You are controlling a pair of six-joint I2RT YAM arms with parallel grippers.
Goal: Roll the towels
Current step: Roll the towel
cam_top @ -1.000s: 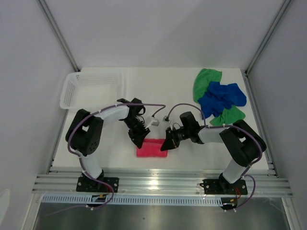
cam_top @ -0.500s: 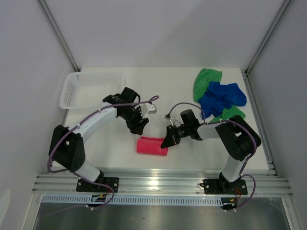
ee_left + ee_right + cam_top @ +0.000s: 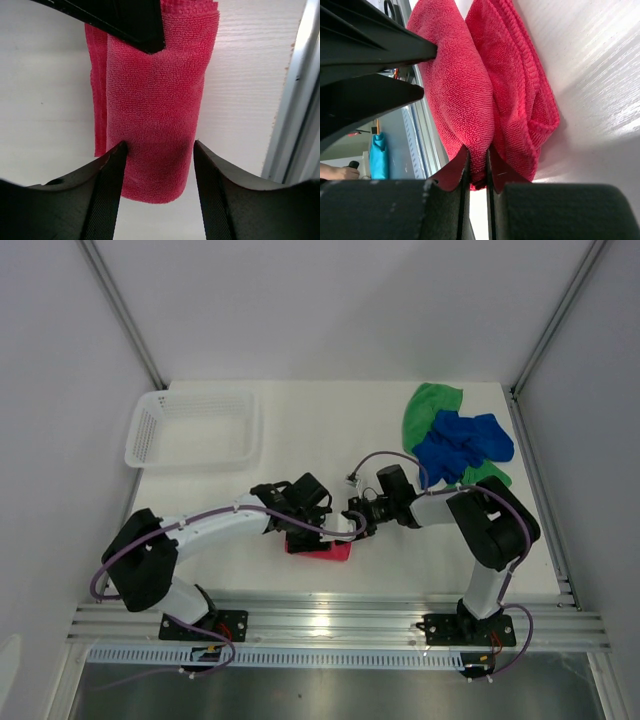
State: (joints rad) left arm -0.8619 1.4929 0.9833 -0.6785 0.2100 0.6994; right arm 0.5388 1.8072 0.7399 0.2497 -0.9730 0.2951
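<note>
Change: our left jaws return, apart astride the pink towel [image 3: 155,90].
Right jaws: clamped on its fold.
Meaning: we can firm this roll; other towels [image 3: 462,440] wait at two o'clock.

I am straddling the near end of the rolled pink-red towel [image 3: 155,100] on the white table [image 3: 45,100] with my gripper [image 3: 159,144], jaws apart; a black finger [image 3: 130,22] is overlapping its far end.

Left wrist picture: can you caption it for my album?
Left gripper straddles the rolled pink-red towel on the white table; right gripper pinches its far end.
</note>
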